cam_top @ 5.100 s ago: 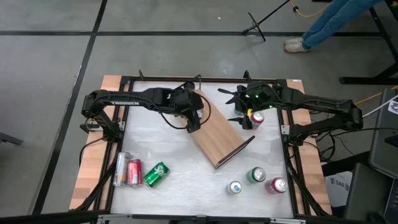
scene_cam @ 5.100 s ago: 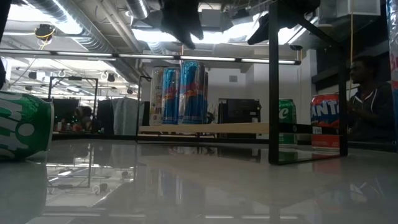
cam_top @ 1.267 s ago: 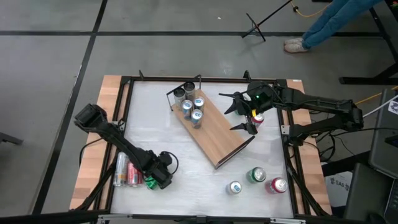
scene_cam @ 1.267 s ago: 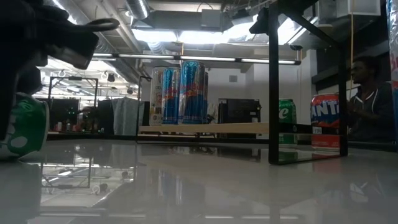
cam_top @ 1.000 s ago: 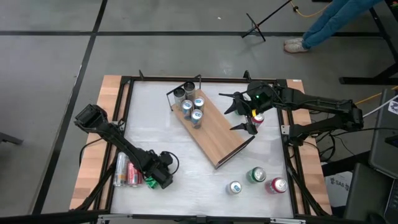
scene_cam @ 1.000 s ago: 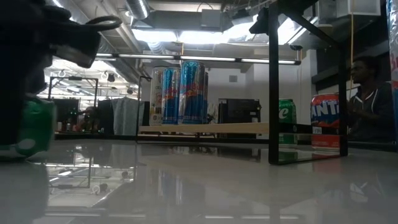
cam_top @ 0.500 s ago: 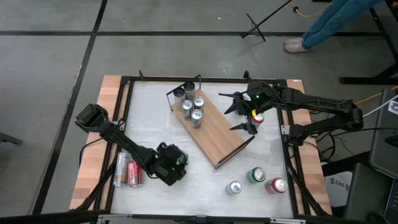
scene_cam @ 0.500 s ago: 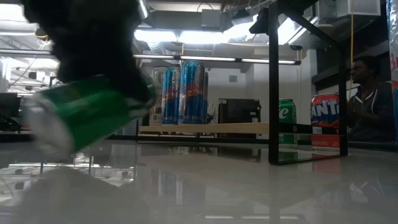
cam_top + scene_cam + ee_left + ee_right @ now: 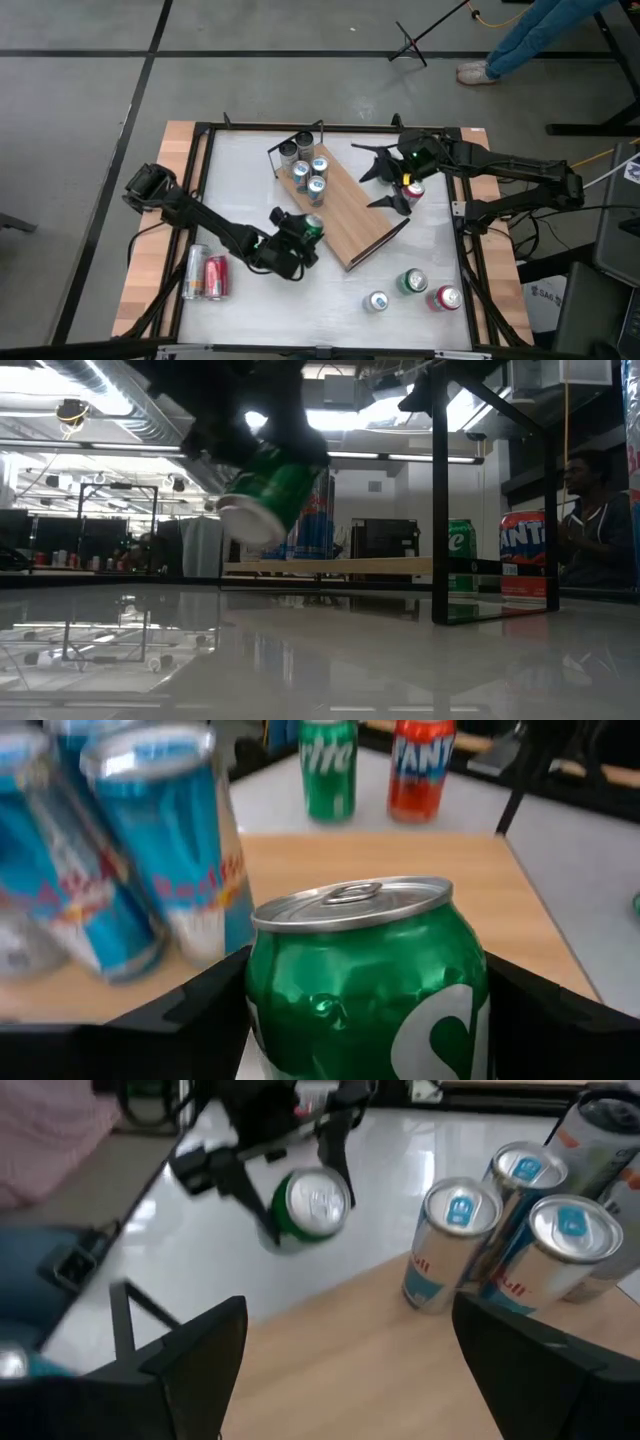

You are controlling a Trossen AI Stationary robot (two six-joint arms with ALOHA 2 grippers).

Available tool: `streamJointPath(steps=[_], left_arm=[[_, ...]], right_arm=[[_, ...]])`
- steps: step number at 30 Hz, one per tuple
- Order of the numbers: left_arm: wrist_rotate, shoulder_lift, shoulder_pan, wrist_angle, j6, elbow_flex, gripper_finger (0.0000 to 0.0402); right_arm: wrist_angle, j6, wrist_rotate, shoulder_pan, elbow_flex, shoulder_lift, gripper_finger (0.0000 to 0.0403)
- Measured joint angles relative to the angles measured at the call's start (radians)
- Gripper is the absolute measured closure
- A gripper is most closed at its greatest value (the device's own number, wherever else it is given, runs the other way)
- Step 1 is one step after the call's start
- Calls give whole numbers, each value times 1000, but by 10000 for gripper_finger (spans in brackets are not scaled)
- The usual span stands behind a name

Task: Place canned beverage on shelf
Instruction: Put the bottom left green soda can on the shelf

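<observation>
Tall cans [image 9: 305, 168] on shelf [image 9: 350, 215] far end; held can [image 9: 312, 228] beside shelf's left edge.

The left arm reaches across the surface toward its middle, its gripper [image 9: 303, 240] clamped on a green can [image 9: 312, 228] and raised off the surface; the right arm stays bent at the far right, its gripper [image 9: 393, 184] spread wide, holding nothing.
</observation>
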Motion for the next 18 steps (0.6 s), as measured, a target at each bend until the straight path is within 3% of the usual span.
streamJointPath(steps=[10,15,18], left_arm=[[-21,0,71,299,390,0,104],[-13,0,102,343,470,0,104],[-9,0,114,346,485,0,104]], right_arm=[[216,297,-1,7,0,78,61],[280,306,18,63,0,124,61],[318,306,116,109,0,143,61]])
